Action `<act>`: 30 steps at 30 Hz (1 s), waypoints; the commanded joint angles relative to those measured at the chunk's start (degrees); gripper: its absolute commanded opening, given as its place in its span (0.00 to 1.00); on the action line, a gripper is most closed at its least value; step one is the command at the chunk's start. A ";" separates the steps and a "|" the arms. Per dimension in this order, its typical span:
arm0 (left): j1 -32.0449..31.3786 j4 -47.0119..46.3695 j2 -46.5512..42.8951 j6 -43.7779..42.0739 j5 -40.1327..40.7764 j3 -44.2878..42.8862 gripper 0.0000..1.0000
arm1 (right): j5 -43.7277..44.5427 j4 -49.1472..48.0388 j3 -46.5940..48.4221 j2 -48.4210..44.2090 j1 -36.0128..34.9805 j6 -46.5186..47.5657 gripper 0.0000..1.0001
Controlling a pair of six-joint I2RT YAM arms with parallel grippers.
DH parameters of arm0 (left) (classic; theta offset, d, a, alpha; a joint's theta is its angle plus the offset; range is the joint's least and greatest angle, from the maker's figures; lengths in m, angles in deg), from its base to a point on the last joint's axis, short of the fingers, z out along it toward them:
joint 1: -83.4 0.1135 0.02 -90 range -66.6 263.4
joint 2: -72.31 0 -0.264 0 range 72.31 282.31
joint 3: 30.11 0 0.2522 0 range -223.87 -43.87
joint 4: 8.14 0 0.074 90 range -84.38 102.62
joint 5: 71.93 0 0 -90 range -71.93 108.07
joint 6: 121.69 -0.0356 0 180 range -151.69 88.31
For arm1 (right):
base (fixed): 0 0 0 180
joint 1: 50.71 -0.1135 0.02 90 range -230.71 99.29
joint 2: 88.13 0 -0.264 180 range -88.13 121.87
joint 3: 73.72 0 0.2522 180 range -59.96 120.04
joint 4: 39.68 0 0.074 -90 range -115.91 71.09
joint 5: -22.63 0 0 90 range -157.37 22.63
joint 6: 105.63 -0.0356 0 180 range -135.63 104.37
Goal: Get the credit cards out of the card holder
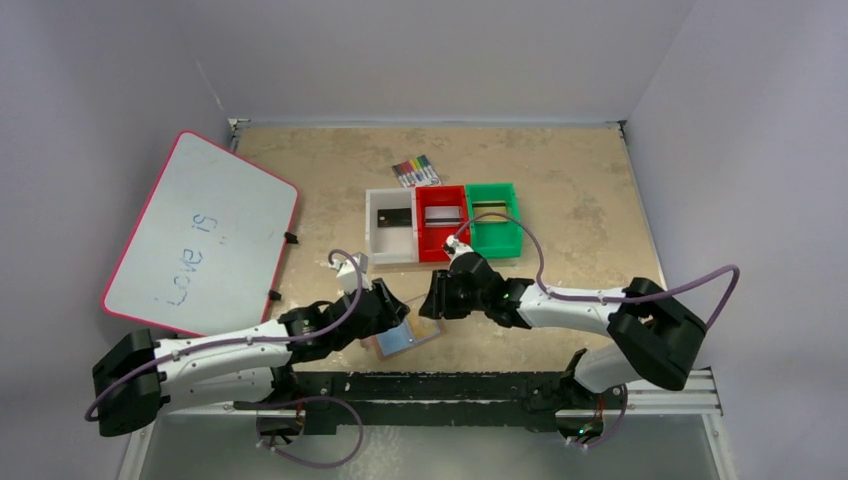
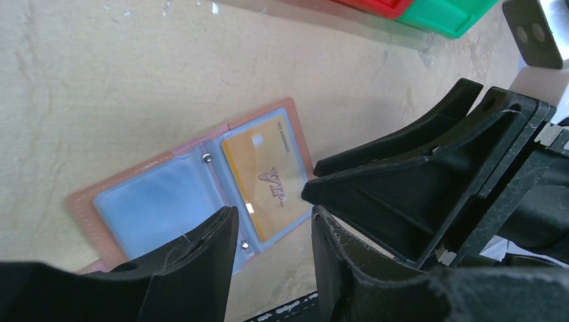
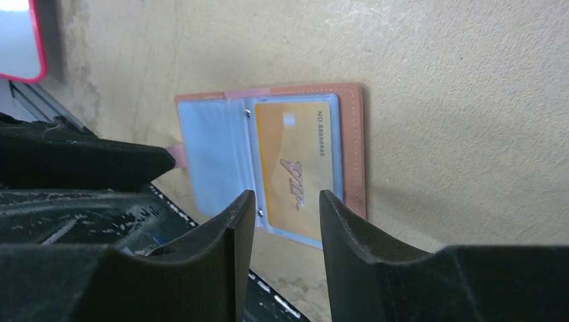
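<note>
The card holder (image 1: 405, 337) lies open and flat near the table's front edge, tan with two light-blue pockets. A gold credit card (image 2: 265, 178) sits in one pocket (image 3: 295, 161); the other pocket (image 2: 158, 204) looks empty. My left gripper (image 1: 388, 312) hangs open just above the holder's left side (image 2: 272, 211), nothing between its fingers. My right gripper (image 1: 432, 298) is open too, above the holder's gold-card end (image 3: 288, 196), empty. The two grippers face each other closely over the holder. Other cards lie in the bins: a dark one (image 1: 392, 217), a silver one (image 1: 441, 213) and one more (image 1: 489, 207).
The white bin (image 1: 369, 225), red bin (image 1: 420, 240) and green bin (image 1: 515, 230) stand in a row behind the grippers. A pack of coloured markers (image 1: 416, 170) lies beyond them. A red-rimmed whiteboard (image 1: 200, 235) covers the left side. The black mounting rail (image 1: 450, 385) runs just in front of the holder.
</note>
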 commanded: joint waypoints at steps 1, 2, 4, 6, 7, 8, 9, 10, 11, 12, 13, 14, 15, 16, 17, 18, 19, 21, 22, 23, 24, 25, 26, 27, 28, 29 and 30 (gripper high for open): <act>0.27 -10.23 4.78 -0.56 -3.86 -1.23 0.44 | -3.31 -1.64 1.51 2.16 0.00 2.46 0.43; 0.32 -10.61 5.39 -0.53 -4.12 -1.23 0.44 | -3.48 -2.01 1.51 2.47 0.05 2.67 0.42; 0.27 -10.75 6.12 -0.31 -4.31 -1.23 0.44 | -3.41 -1.92 1.67 3.00 0.23 2.73 0.42; 0.25 -10.21 6.35 -0.34 -4.25 -1.15 0.44 | -2.76 -0.72 2.20 3.48 0.44 2.91 0.41; 0.30 -9.77 6.44 -0.20 -4.06 -1.15 0.44 | -2.47 -0.26 2.55 3.78 0.41 3.16 0.41; 0.26 -9.37 6.51 -0.18 -3.90 -1.06 0.44 | -2.32 0.07 2.90 4.06 0.41 3.42 0.41; 0.27 -9.11 6.56 -0.12 -3.83 -1.01 0.44 | -2.32 0.42 3.20 4.40 0.45 3.69 0.41; 0.30 -8.91 6.73 -0.11 -3.80 -0.95 0.44 | -2.29 0.74 3.41 4.64 0.45 3.87 0.41; 0.29 -8.88 6.93 -0.16 -3.79 -0.84 0.44 | -2.29 1.23 3.76 4.98 0.42 3.95 0.41; 0.30 -8.75 7.19 -0.10 -3.79 -0.72 0.44 | -2.23 1.65 3.87 5.14 0.44 4.25 0.41; 0.25 -8.60 7.55 -0.14 -3.75 -0.65 0.44 | -2.16 1.78 3.90 5.20 0.45 4.25 0.41; 0.25 -8.47 7.90 -0.20 -3.70 -0.57 0.43 | -1.89 2.05 3.93 5.20 0.39 4.21 0.42; 0.29 -8.32 8.35 -0.19 -3.74 -0.47 0.43 | -1.64 2.29 4.03 5.22 0.40 4.18 0.42; 0.25 -8.28 8.81 -0.23 -3.81 -0.41 0.43 | -1.48 2.47 3.99 5.25 0.43 4.10 0.42; 0.26 -8.32 9.27 -0.18 -3.85 -0.37 0.43 | -1.28 2.80 4.05 5.29 0.45 3.90 0.42; 0.26 -8.61 9.69 -0.34 -3.97 -0.24 0.43 | -0.95 3.21 4.13 5.36 0.39 3.92 0.42; 0.33 -9.16 10.09 -0.22 -4.16 -0.04 0.43 | -0.94 3.13 4.01 5.31 0.39 3.84 0.42; 0.32 -10.88 10.67 0.22 -4.30 0.47 0.43 | -1.23 2.69 3.64 5.36 0.41 3.66 0.42; 0.32 -11.97 10.94 0.72 -4.10 0.78 0.43 | -1.38 2.52 3.44 5.44 0.39 3.46 0.41; 0.26 -12.95 11.18 1.24 -3.75 1.10 0.43 | -1.49 2.37 3.30 5.57 0.43 3.31 0.40; 0.25 -14.11 11.43 1.86 -3.51 1.44 0.43 | -1.54 2.20 3.13 5.70 0.45 3.19 0.38; 0.25 -15.39 11.73 2.58 -3.23 1.92 0.42 | -1.65 2.04 3.02 5.87 0.41 3.05 0.36; 0.26 -16.64 12.18 3.45 -2.95 2.42 0.42 | -1.86 1.80 2.83 6.08 0.40 2.92 0.34; 0.29 -17.77 12.66 4.44 -2.69 3.00 0.42 | -1.93 1.66 2.64 6.30 0.43 2.92 0.32; 0.31 -18.75 13.12 5.32 -2.38 3.61 0.41 | -2.02 1.64 2.49 6.53 0.45 2.78 0.32; 0.26 -19.46 13.40 6.27 -2.08 4.13 0.41 | -2.03 1.63 2.26 6.72 0.42 2.54 0.31; 0.29 -20.23 13.62 6.95 -1.88 4.78 0.41 | -1.96 1.61 2.04 6.89 0.43 2.29 0.30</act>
